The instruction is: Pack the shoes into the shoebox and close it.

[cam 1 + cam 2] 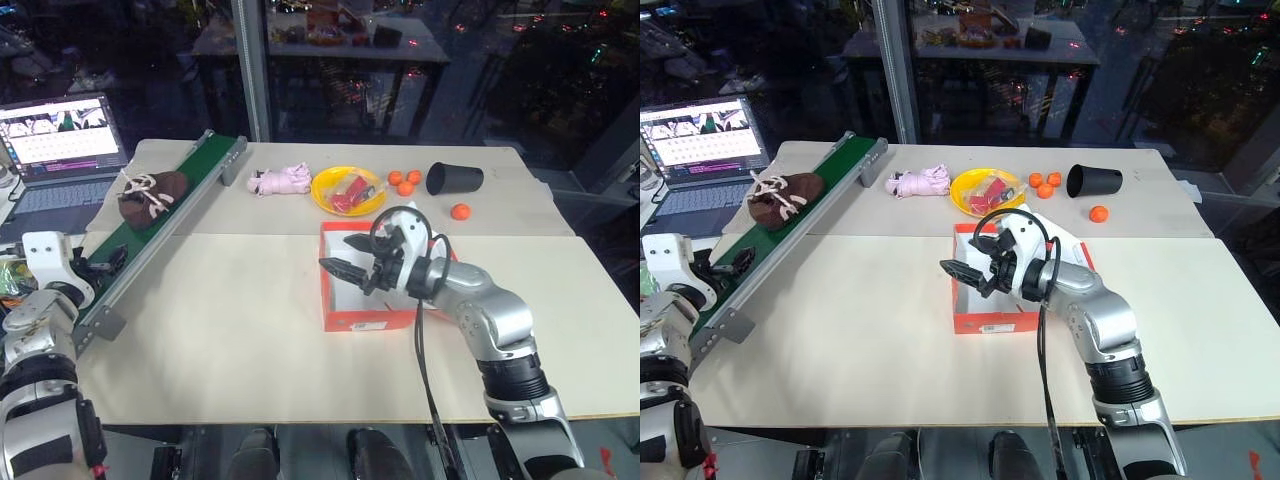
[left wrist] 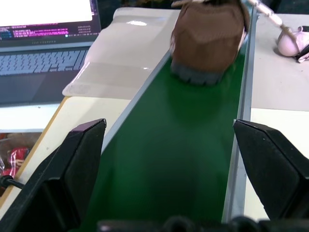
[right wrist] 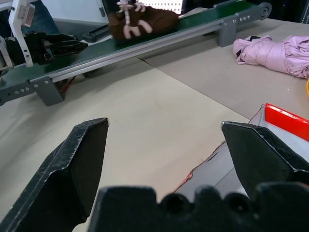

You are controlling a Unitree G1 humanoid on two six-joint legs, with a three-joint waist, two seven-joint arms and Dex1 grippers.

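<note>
Blocking most of the shoebox (image 1: 345, 318) interior, right pincer (image 1: 349, 255) hovers spread over it mid-tabletop. One shoe (image 1: 150, 195) sits on green conveyor (image 2: 178, 159), ahead of spread left pincer (image 1: 98, 262).

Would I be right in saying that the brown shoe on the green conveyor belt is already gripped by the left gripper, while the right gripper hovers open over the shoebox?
Not quite: the left gripper is open and short of the shoe, as the left wrist view shows. The rest holds: shoe on the conveyor belt, right gripper open over the shoebox.
</note>
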